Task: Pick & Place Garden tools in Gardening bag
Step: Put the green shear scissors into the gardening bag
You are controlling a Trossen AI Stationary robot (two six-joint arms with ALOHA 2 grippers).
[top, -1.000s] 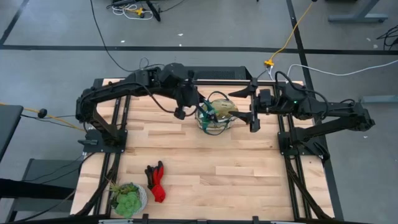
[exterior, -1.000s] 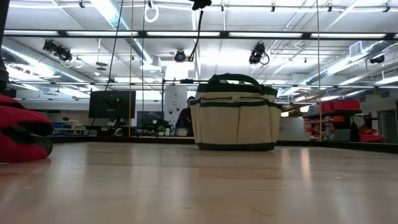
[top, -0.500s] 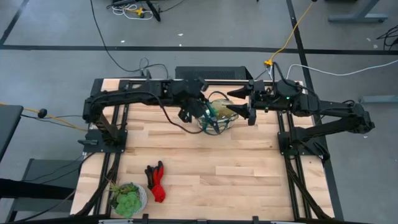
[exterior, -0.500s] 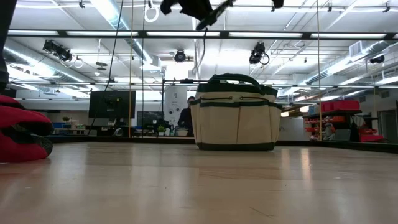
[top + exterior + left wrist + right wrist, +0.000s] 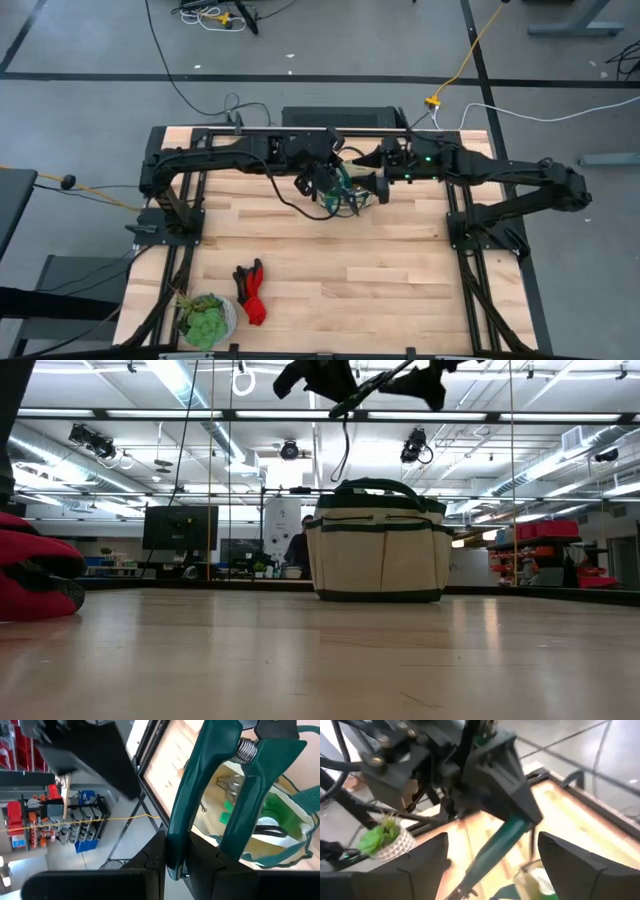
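In the high view, the gardening bag (image 5: 350, 190) is seen in the upper middle of the frame, on the wooden table (image 5: 330, 270), partly covered by both arms. The left gripper (image 5: 322, 183) is placed just left of the bag's opening, and the right gripper (image 5: 378, 185) just right of it. The red-and-black gloves (image 5: 250, 291) are seen in the lower left, well apart from the bag, with the potted plant (image 5: 206, 319) at the lower left corner of the table.

In the low view, the bag (image 5: 377, 541) is seen upright at the centre of the frame, its dark handles looped over the top. Dark arm parts are seen above it at the top edge; which gripper is which cannot be told here. The gloves (image 5: 35, 575) are cut off at the left edge.

In the left wrist view, the green-handled pruning shears (image 5: 225, 790) are grasped between the left gripper's (image 5: 182, 865) dark fingers, the handles and spring being held over the bag's open mouth (image 5: 280, 855), in which green and white items are seen.

In the right wrist view, the right gripper's fingers (image 5: 580, 870) are spread wide with nothing between them. The shears' green handle (image 5: 495, 845) is seen ahead, held by the left gripper, and the potted plant (image 5: 382, 837) at the left of the frame.
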